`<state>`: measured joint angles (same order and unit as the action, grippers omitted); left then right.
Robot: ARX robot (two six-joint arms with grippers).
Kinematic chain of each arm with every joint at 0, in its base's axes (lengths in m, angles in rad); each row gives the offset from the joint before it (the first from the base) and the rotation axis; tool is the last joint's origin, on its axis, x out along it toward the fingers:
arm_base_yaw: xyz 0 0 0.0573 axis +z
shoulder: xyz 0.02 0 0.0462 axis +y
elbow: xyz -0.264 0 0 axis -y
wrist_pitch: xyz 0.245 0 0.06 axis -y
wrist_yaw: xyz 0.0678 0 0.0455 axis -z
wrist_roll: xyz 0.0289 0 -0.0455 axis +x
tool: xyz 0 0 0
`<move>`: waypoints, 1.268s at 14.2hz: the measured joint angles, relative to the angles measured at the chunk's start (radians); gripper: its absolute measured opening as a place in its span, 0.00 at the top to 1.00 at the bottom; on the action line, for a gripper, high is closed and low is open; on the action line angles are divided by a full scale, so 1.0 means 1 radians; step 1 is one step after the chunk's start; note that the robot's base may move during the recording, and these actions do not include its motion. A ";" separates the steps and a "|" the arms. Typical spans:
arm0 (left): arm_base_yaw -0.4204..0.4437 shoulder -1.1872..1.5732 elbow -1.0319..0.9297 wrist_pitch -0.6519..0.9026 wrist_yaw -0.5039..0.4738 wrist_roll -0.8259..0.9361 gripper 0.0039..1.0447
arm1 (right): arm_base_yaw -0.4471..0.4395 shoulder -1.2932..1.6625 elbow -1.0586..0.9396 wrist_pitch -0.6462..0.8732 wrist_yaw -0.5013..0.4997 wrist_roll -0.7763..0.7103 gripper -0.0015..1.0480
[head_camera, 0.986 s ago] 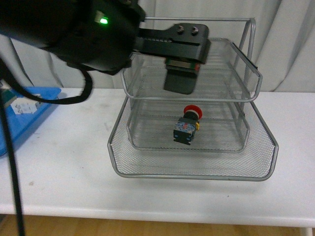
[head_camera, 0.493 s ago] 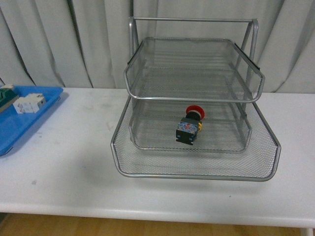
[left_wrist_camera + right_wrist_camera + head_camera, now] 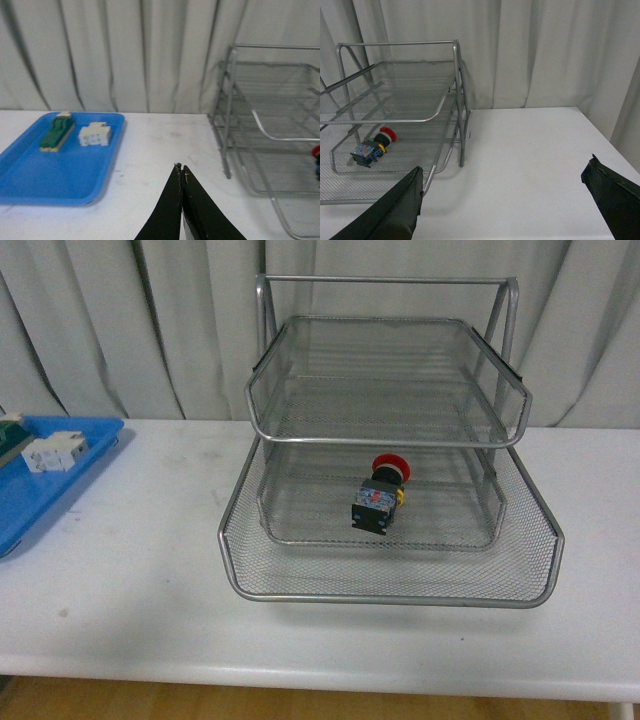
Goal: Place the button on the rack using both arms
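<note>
Front view: button [image 3: 379, 502] in rack [image 3: 400, 596], label illegible; wrist views: left hand [image 3: 181, 170] narrow, right hand [image 3: 504, 167] wide.

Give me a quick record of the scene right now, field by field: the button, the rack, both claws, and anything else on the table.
button: lying on its side on a mesh tray below the top tray, nothing touching it
rack: standing on the white table, lowest tray sticking out forward
left claw: shut, holding nothing, clear of the rack
right claw: wide open, holding nothing, beside the rack
blue tray: holds a green-and-cream block and a white component
</note>
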<state>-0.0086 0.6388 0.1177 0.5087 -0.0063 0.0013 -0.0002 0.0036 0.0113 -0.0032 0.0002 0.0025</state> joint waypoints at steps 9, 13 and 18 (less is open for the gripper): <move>0.006 -0.265 -0.109 -0.143 0.006 -0.001 0.99 | 0.000 0.000 0.000 0.000 0.000 0.000 0.06; 0.006 -0.384 -0.109 -0.255 0.006 -0.001 0.99 | 0.000 0.000 0.000 0.000 0.000 0.000 0.06; 0.006 -0.525 -0.105 -0.425 0.005 -0.001 0.99 | 0.000 0.000 0.000 0.000 0.000 0.000 0.06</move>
<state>-0.0029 0.1135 0.0128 0.0841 -0.0010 0.0006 -0.0002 0.0036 0.0113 -0.0036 0.0002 0.0025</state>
